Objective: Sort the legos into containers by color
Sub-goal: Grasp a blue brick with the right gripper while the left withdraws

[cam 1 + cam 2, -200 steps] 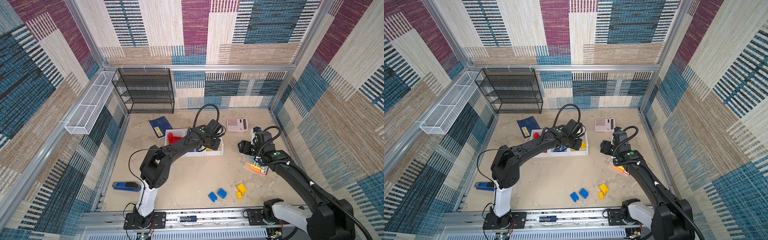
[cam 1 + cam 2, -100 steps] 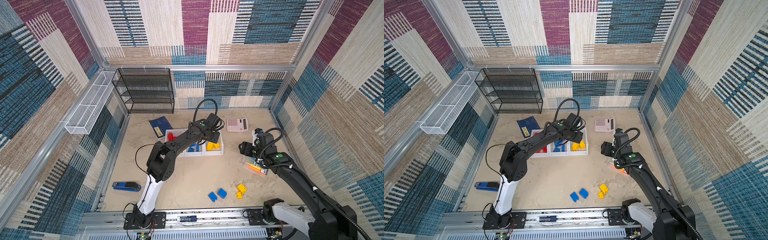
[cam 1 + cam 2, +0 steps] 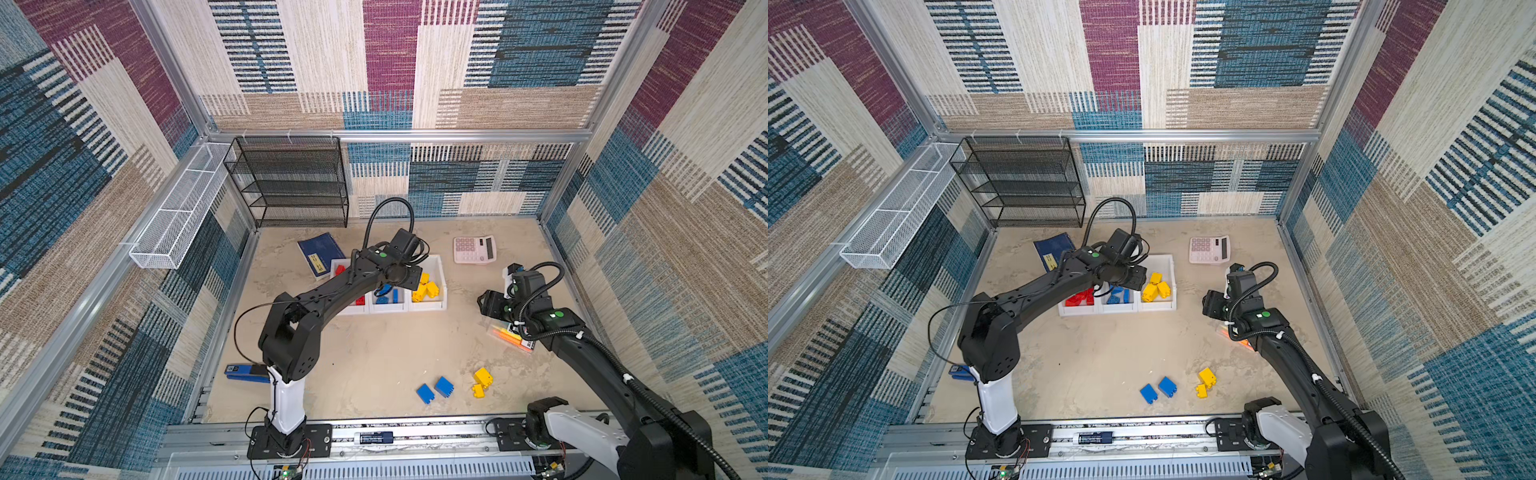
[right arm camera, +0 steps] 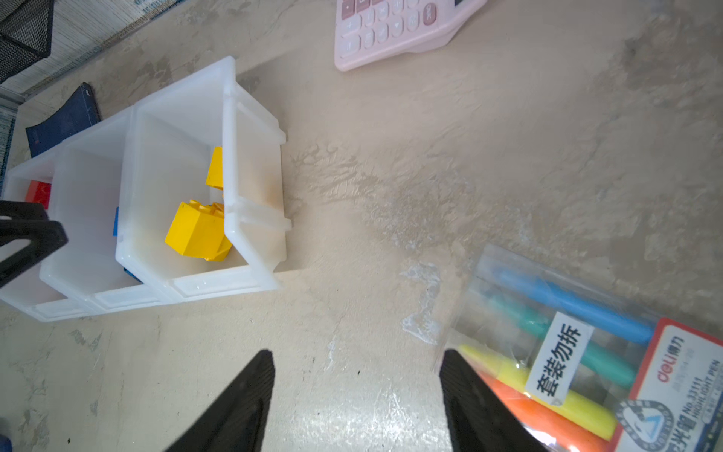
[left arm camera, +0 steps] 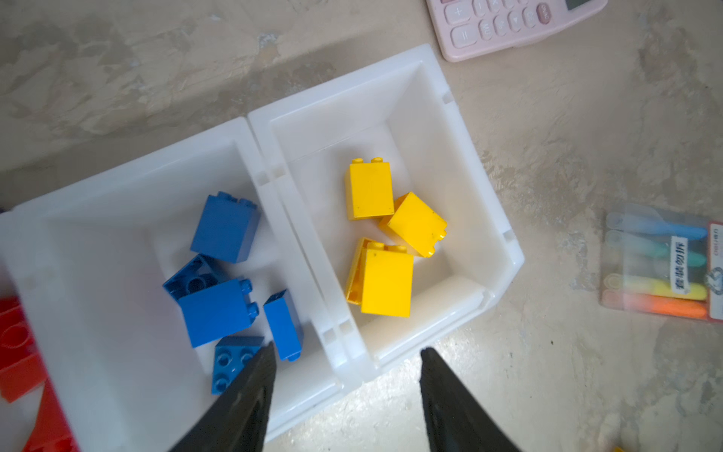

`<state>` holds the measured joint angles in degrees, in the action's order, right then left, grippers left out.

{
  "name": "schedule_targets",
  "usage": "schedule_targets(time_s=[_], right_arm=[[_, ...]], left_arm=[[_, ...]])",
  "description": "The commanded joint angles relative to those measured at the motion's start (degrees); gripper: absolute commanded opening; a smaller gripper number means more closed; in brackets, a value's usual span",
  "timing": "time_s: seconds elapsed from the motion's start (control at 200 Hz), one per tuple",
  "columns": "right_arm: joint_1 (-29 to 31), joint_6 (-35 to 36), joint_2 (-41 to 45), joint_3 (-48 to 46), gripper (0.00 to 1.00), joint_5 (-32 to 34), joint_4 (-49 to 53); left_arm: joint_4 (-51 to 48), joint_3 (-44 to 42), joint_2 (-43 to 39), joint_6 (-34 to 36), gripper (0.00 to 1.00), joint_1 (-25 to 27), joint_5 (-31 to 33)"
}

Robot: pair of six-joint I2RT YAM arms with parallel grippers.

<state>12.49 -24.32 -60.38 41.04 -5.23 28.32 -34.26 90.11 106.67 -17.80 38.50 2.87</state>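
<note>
- The sand-coloured desk (image 3: pixel 374 353) spreads out under both arms, and both pincers hang above it.
- A black mesh shelf rack (image 3: pixel 291 183) stands at the back, well beyond the left pincer (image 5: pixel 348 348).
- A white wire basket (image 3: pixel 178 212) hangs on the side rail, far off from either pincer.
- The containers (image 3: pixel 428 306), three white bins joined in a row, sit directly under the left pincer.
- The left pincer is open and holds nothing. One finger hangs over the middle bin, the other over the desk just past the front wall of the end bin.
- The right pincer (image 4: pixel 358 352) is open too, empty, above bare desk. The containers lie off to one side of it.
- A dark blue book (image 3: pixel 320 253) lies behind the containers, beyond the left pincer.
- A pink calculator (image 3: pixel 473 249) rests farther back, between the two pincers.
- A clear marker pack (image 4: pixel 567 344) lies just beside one finger of the right pincer.
- Red legos (image 3: pixel 1079 297) fill the bin farthest from the right pincer.
- Several blue legos (image 5: pixel 219 309) lie in the middle bin, close under the left pincer.
- Four yellow legos (image 5: pixel 381 278) lie in the end bin, nearest the right pincer.
- Two blue legos (image 3: pixel 444 386) and two yellow legos (image 3: pixel 483 377) lie loose on the desk, well apart from both pincers, near the arm bases.
</note>
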Motion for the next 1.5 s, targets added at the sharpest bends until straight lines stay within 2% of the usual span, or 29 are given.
schedule_targets(time_s=[0.0,0.12,0.25,0.391,0.546,0.771,0.987,1.137,1.407,1.493], right_arm=[[2.5,-3.0,1.0,-0.8,0.67,-2.1,0.1],[10.1,-5.7,-0.5,-0.8,0.67,-1.0,1.0],[20.3,-8.8,-3.5,-1.5,0.68,0.9,4.1],[29.3,-13.2,-3.0,-2.9,0.68,1.4,7.2],[36.0,-15.7,-2.4,-2.6,0.69,2.5,12.0],[45.2,-17.1,-5.1,-2.5,0.69,2.5,12.9],[50.1,-17.0,-11.9,-1.9,0.69,5.3,15.2],[51.2,-17.8,-14.2,-1.2,0.68,7.8,16.0],[51.5,-16.7,-15.4,-0.2,0.58,8.8,11.8],[51.6,-16.3,-17.0,-0.3,0.49,8.2,10.7]], left_arm=[[4.5,-7.7,-6.3,-2.7,0.62,-1.7,1.2],[7.2,-16.9,-13.3,-4.7,0.62,-3.6,1.8],[7.3,-23.4,-19.0,-7.3,0.63,-6.0,2.3],[9.1,-29.6,-23.9,-9.6,0.63,-7.9,2.2],[9.0,-32.0,-25.0,-10.3,0.63,-9.1,1.8],[9.2,-32.4,-24.8,-10.8,0.63,-9.3,0.6],[8.7,-33.2,-24.8,-11.2,0.63,-9.3,-0.3],[8.8,-34.4,-25.4,-11.9,0.63,-9.4,-0.5],[9.2,-34.8,-25.5,-12.0,0.63,-9.5,-0.8],[9.0,-34.8,-25.4,-12.1,0.63,-9.3,-0.8]])
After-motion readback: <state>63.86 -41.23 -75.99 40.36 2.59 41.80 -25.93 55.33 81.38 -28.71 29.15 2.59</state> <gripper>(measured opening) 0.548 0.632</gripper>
